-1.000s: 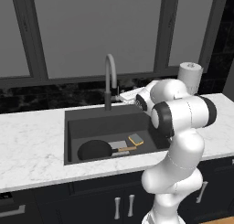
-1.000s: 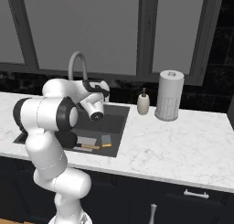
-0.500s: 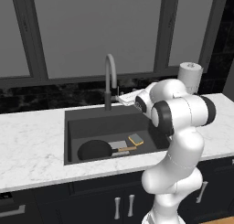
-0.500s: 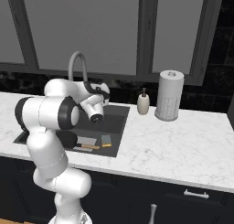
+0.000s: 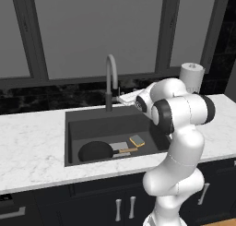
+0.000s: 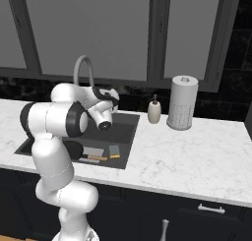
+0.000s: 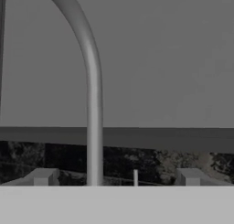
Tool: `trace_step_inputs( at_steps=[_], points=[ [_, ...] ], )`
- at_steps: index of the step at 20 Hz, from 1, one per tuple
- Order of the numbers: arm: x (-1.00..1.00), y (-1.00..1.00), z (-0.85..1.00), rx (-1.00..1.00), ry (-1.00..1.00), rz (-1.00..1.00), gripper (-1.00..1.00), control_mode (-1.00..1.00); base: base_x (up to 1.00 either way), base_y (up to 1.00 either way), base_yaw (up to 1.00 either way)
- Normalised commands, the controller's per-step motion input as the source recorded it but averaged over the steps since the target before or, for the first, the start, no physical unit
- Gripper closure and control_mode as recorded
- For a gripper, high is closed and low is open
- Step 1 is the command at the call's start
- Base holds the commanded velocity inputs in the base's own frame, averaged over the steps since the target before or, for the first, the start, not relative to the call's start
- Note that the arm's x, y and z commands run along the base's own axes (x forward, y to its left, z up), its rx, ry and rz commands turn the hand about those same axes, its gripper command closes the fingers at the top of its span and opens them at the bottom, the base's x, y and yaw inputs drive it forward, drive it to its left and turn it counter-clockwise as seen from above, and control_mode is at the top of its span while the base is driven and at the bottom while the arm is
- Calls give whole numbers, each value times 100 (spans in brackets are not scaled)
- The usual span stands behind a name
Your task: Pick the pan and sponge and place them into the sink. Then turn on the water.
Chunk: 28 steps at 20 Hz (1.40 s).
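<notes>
Gripper (image 7: 116,177) wide open, empty, close before faucet (image 7: 93,104).

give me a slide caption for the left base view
Pan and sponge lie in the sink; the open tool sits beside the faucet.

Faucet (image 7: 93,127) base below frame edge

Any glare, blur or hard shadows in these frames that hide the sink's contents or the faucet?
Left base view: flat, even rendered light, no glare; pan and sponge read clearly in the dark sink. Right base view: the arm covers part of the basin. Hand view: soft and low-contrast, faucet close, lever thin but visible.
</notes>
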Motion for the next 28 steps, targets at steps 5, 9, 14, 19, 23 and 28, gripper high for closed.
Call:
trace_step_inputs(
  at_steps=[5,9,14,19,23,28],
  points=[
    [4,0,0,0,0,0,-100,-100,0,0,0],
    [8,5,0,0,0,-1,-100,-100,0,0,0],
    [9,5,0,0,0,-3,-100,-100,0,0,0],
    [2,19,-3,0,0,-5,-100,-100,0,0,0],
    [0,31,-4,-1,0,-4,-100,-100,0,0,0],
    [16,5,-1,0,0,-2,-100,-100,0,0,0]
  ],
)
